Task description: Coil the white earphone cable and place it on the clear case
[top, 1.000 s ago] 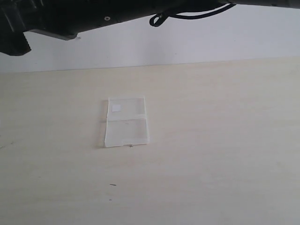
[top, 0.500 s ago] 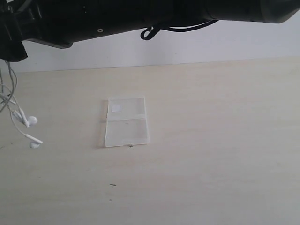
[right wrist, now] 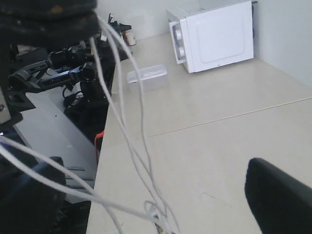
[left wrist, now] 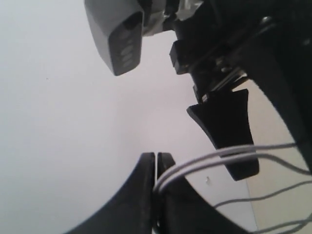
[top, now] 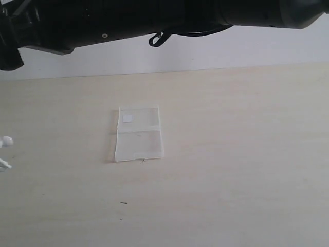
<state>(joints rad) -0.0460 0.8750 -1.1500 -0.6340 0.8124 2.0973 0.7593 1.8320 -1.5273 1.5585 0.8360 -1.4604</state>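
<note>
Cable check for you: your left pincer (left wrist: 156, 168) is clamped fully closed, white earphone cable (left wrist: 214, 158) pinched at its fingertips, strands trailing away from it. Your right pincer (right wrist: 148, 187) is spread wide, gripping nothing you can see; loose cable strands hang across between its fingers. Two earbuds (top: 6, 141) show on left pincer's side. Clear case (top: 139, 135) lies flat and opened on table (top: 247, 170), well apart from earbuds, no pincer touching it.

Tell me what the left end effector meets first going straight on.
Looks free: the left end effector, shut on the white earphone cable, points at blank background. The other arm's black finger stands beside that line; depth unclear.
</note>
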